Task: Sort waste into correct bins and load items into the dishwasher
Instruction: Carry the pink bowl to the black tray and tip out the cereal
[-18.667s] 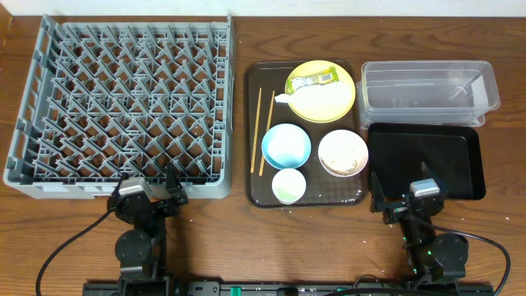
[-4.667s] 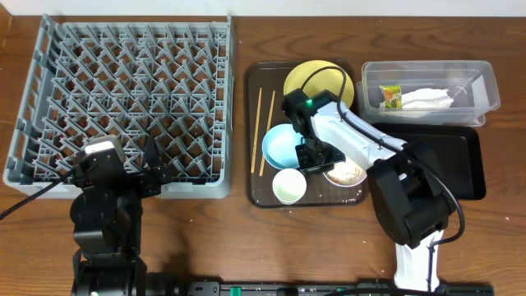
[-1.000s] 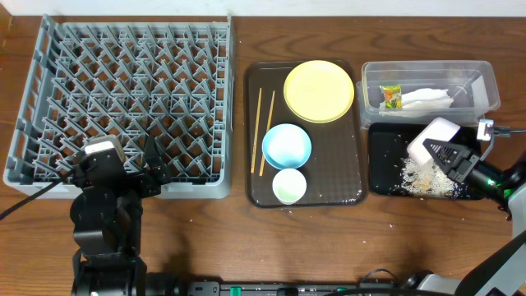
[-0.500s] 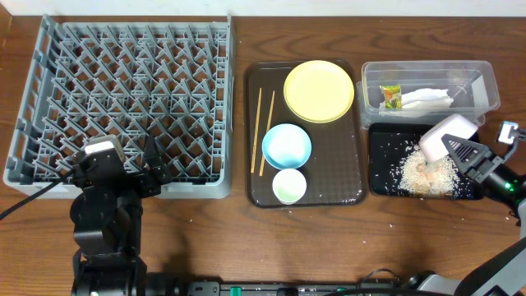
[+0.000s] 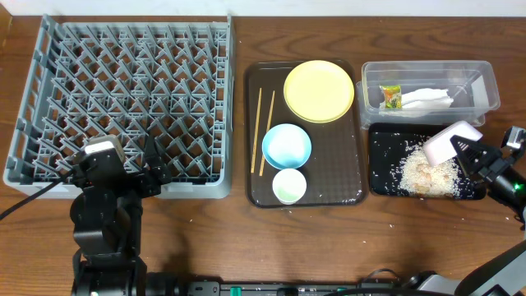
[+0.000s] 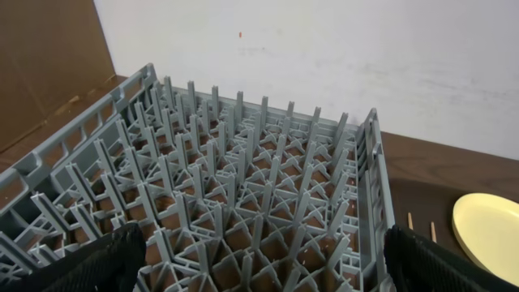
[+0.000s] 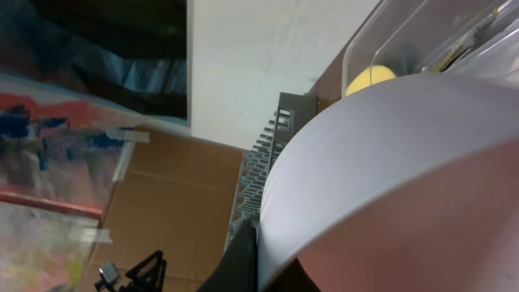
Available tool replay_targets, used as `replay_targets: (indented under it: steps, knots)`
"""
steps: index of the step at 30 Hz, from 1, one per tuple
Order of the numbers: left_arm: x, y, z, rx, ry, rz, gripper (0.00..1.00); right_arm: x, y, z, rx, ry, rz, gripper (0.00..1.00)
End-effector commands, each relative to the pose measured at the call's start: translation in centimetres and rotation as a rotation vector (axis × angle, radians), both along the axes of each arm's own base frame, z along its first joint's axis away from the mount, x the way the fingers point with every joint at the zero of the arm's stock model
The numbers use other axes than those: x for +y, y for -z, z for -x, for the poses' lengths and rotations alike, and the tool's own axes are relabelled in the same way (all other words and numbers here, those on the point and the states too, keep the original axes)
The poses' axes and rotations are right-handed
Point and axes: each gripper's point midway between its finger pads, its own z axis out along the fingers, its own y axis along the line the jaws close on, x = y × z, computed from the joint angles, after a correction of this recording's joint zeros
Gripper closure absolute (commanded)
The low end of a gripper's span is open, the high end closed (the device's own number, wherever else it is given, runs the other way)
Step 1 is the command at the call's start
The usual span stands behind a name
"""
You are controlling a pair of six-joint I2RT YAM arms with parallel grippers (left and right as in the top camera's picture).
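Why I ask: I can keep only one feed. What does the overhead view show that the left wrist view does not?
Only overhead: the blue bowl, small white cup, clear tub holding wrapper and napkin, black tray with rice scraps, and the right claw gripping the tipped white bowl over it. Only left wrist: the white wall behind the grey rack. Both: that rack, the yellow plate, chopsticks, brown tray.

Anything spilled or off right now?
Rice scraps lie heaped in the black tray, below the white bowl the right tool holds tipped. Pale specks on the table nearby may be stray grains.
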Motion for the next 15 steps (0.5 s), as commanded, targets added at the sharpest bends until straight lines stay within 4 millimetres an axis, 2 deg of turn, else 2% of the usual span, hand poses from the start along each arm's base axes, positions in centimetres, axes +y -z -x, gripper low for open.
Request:
replay_targets:
  steps: [1, 6, 11, 15]
  knots:
    - [0.3, -1.2, 0.1, -0.024, -0.011, -0.009, 0.05, 0.2, -1.1, 0.2, -0.032, -0.008, -0.022, 0.99]
    - [0.3, -1.2, 0.1, -0.024, -0.012, -0.009, 0.05, 0.7, -0.6, -0.1, -0.032, -0.025, 0.023, 0.99]
    - [0.3, -1.2, 0.1, -0.024, -0.011, -0.009, 0.05, 2.7, 0.1, -0.7, -0.010, -0.083, 0.072, 0.99]
    - [0.3, -1.2, 0.1, -0.024, -0.011, -0.009, 0.05, 3.6, -0.3, -0.8, -0.027, -0.108, 0.100, 0.99]
